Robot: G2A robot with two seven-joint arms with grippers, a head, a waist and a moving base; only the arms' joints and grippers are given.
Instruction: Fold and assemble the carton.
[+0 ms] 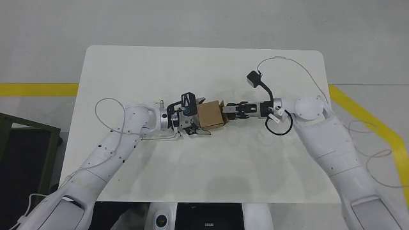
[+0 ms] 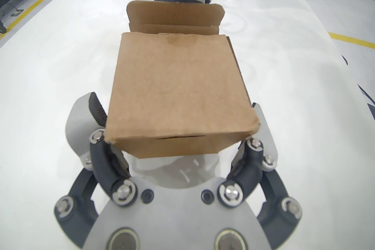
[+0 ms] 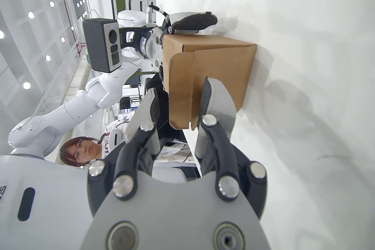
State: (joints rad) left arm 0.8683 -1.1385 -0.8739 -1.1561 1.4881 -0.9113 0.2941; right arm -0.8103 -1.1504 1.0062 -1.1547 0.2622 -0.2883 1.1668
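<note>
The carton (image 1: 211, 114) was held up above the white table (image 1: 192, 64), which stretched out bare on every side of it, and the two arms met at it from opposite ends. It was plain brown cardboard, squared up into a box, with its top panel lying closed and level. At the end of the carton nearest the left arm, the left tool (image 2: 175, 103) gripped it. Its two fingers (image 2: 88, 113) were pressed against the carton's opposite side walls, right at the corners of that end, so the end face sat between them and just clear of the tool's palm. At the other end of the carton a flap (image 2: 175, 17) with rounded corners stood upright, its edge higher than the top panel. The right tool (image 3: 181, 85) was at that flap end with its fingers spread apart, one above the other. The lower finger (image 3: 218, 100) lay across the carton's end well above the table, the upper one sat about level with the carton's top, and the flap's edge showed in the gap between them. Whether either pad truly pressed on the flap could not be told. A black wrist camera (image 3: 101, 45) on the left arm hung above the gripped end of the carton. A thin white cable (image 1: 105, 105) looped along that arm, well apart from the carton.
</note>
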